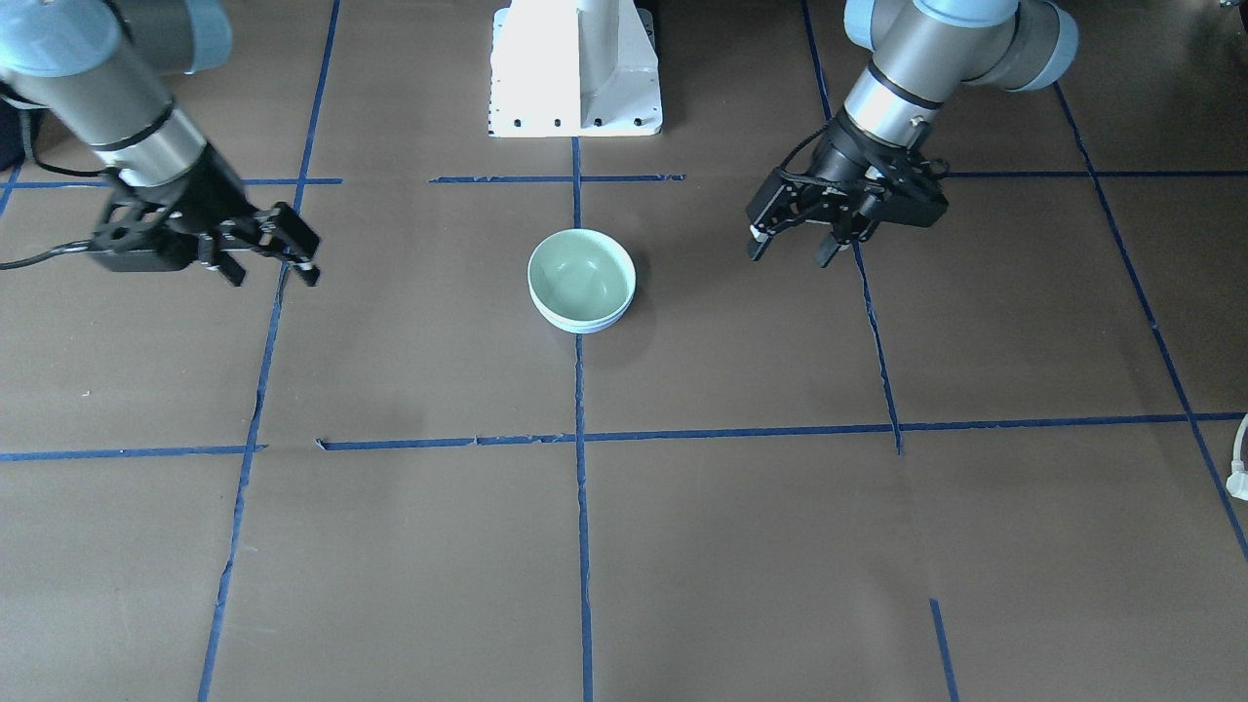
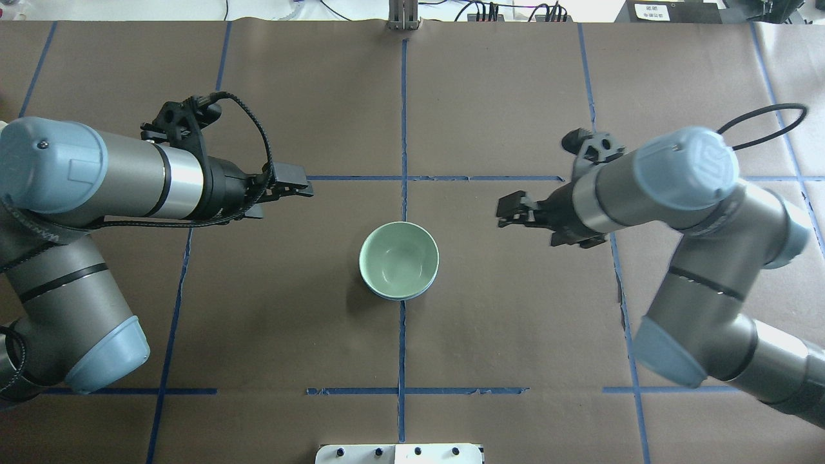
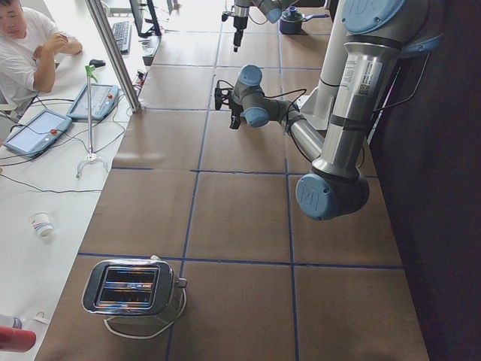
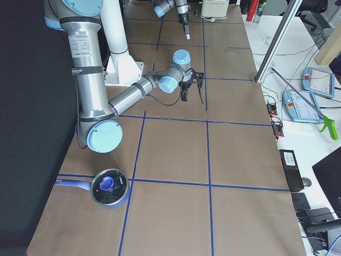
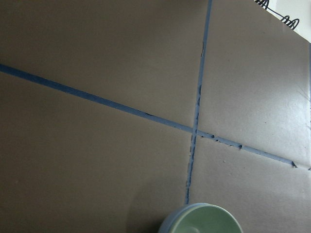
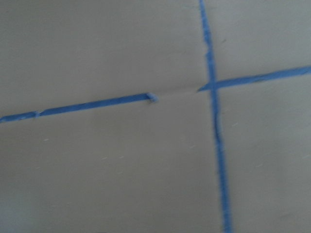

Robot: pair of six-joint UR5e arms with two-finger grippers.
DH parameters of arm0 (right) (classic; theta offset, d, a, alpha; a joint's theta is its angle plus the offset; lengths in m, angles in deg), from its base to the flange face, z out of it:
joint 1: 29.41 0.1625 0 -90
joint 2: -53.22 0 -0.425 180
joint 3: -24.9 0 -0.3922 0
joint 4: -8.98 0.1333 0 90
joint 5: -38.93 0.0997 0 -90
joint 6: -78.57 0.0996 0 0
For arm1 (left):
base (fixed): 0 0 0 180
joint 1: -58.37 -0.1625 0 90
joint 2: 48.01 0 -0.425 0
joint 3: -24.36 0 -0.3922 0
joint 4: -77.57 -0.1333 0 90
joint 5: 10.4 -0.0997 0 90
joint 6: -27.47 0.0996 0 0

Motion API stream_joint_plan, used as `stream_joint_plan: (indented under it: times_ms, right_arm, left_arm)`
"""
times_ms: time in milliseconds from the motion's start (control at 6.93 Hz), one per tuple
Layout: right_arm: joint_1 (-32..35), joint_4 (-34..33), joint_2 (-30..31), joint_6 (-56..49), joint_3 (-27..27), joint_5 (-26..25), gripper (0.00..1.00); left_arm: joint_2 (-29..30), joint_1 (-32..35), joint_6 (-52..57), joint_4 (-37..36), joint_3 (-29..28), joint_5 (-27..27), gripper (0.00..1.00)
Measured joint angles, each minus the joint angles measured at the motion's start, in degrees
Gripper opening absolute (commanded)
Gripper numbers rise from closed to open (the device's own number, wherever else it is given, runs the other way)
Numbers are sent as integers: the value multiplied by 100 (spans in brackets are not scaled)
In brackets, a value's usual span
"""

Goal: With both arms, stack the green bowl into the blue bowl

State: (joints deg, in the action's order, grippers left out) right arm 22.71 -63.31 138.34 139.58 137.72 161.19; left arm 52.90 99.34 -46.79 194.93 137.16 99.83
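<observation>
Brown paper covers the counter [image 1: 741, 546], marked into squares by blue tape [image 1: 582, 546]. At its middle, on the centre tape line, the green bowl [image 1: 582, 276] sits upright inside the blue bowl [image 1: 585, 328]. Only a thin pale blue rim shows beneath the green one. The left hand [image 1: 791, 255] hangs above the counter on one side of the stacked bowls with its fingers spread and nothing between them. The right hand [image 1: 275, 276] hangs on the other side, also spread and holding nothing. Both hands are well apart from the bowls, which lie between them. A white base [image 1: 575, 68] stands at the robot's edge of the counter. At the far left end a chrome toaster [image 3: 131, 287] rests on the paper.
</observation>
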Motion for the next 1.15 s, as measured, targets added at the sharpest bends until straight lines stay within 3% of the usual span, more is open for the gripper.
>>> stream_joint_plan:
  times_ms: [289, 577, 866, 1155]
  right_arm:
    - [1544, -25, 578, -2864, -761, 645, 100]
    - [2628, -104, 728, -5099, -1639, 896, 100]
    - [3346, -849, 676, -6913, -2029, 1029, 100]
    - [3945, -1634, 656, -8129, -2058, 1049, 100]
  left_arm:
    - [-967, 942, 1721, -8, -6, 739, 99]
    - [-1760, 2001, 3796, -10, -253, 1495, 98]
    - [-1888, 3316, 6009, -70, -1285, 2201, 98]
    - [-1593, 4238, 7439, -1176, -1776, 2423, 99]
